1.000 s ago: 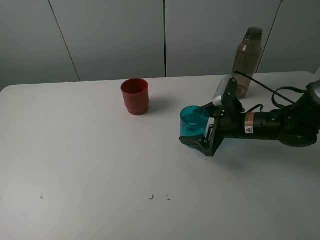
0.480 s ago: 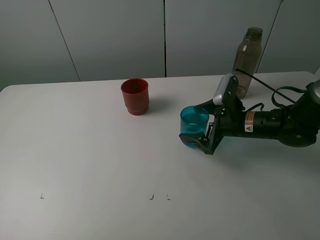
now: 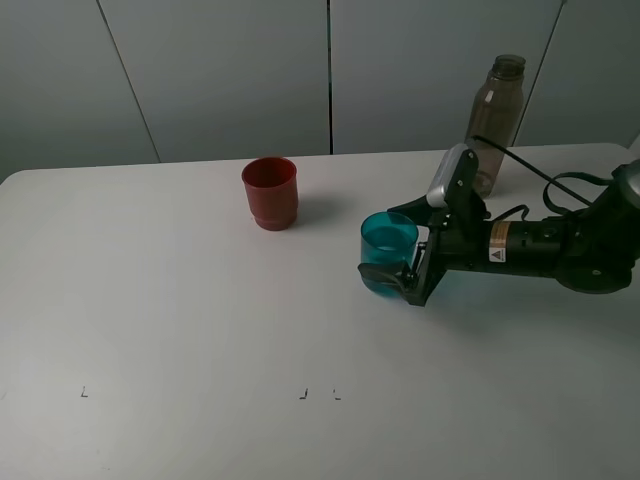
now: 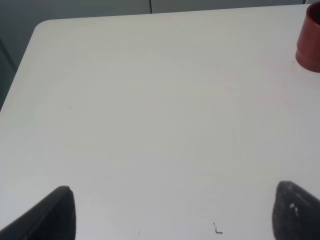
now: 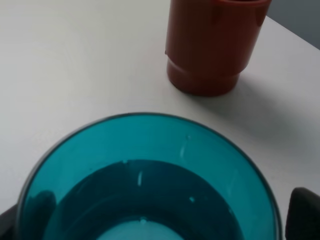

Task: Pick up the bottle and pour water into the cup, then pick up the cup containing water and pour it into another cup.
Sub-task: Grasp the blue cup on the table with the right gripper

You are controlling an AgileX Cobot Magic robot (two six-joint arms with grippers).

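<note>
Right pincer [image 3: 398, 254] spread wide astride the teal cup [image 3: 385, 240] toward the right edge of the bench [image 3: 200, 330]; left pincer [image 4: 175, 214] spread too

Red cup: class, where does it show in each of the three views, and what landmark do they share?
Exterior high: red cup upright, left of the teal cup.
Left wrist: red cup partly cut off at the picture's edge.
Right wrist: red cup beyond the teal cup, rim cut off.
Shared landmark: the white table.

Bare table [image 3: 180, 300] between teal cup [image 3: 388, 243] and red cup [image 3: 270, 192]; bottle [image 3: 493, 125] behind right arm [image 3: 540, 245], seemingly apart.
</note>
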